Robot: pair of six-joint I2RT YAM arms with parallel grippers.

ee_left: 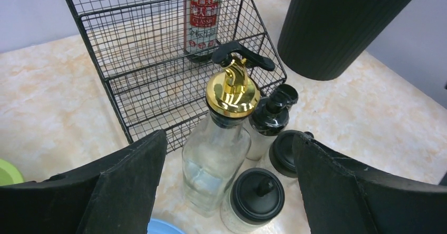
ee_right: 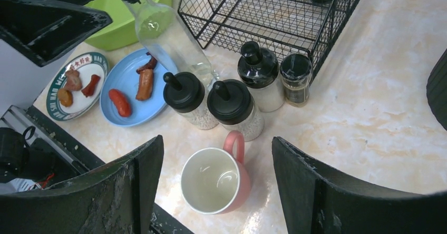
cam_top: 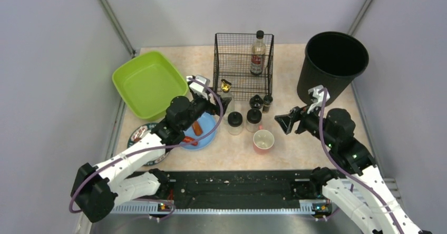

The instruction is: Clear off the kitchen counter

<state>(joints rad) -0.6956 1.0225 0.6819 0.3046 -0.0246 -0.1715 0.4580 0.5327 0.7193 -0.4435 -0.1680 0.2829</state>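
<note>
The desk (cam_top: 292,149) is seen underneath all the clutter. Left jaws are spread wide, nothing gripped, gold-capped bottle (ee_left: 220,144) framed ahead. Right jaws are spread wide too, pink mug (ee_right: 216,181) below, ungripped.

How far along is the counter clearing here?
Done: only the sauce bottle stands in the wire rack. In hand: nothing; the open left gripper frames the oil bottle, the open right gripper hovers over the pink mug. Left: those two, four condiment containers and two food plates on the kitchen counter.
</note>
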